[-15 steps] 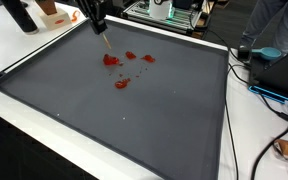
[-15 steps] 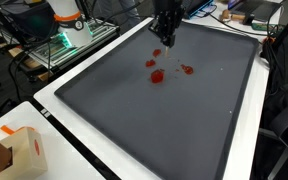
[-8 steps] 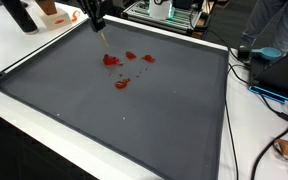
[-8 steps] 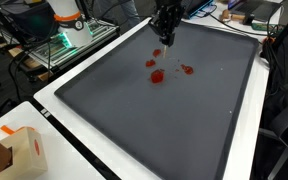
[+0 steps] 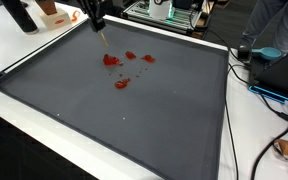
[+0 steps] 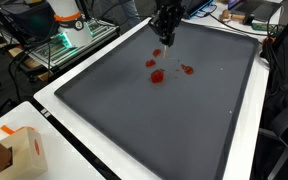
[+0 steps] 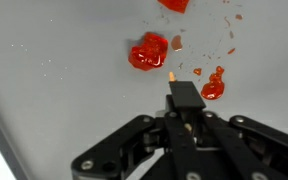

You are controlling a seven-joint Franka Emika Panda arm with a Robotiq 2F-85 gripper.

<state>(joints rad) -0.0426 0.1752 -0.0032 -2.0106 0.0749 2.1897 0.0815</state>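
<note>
I am holding the pincer (image 7: pixel 184 105) clamped shut on a thin stick (image 7: pixel 171 75), tip angled down so it is hovering just above the red blobs (image 7: pixel 149 52) lying on the grey mat (image 5: pixel 144 120) covering the desk (image 5: pixel 29 50).

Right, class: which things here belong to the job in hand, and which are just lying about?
In hand: tool gripping thin stick; red blobs; grey mat.
Lying about: cardboard box; cables.

A thin tan stick (image 5: pixel 104 40) hangs tilted above scattered glossy red blobs (image 5: pixel 112 61).
</note>
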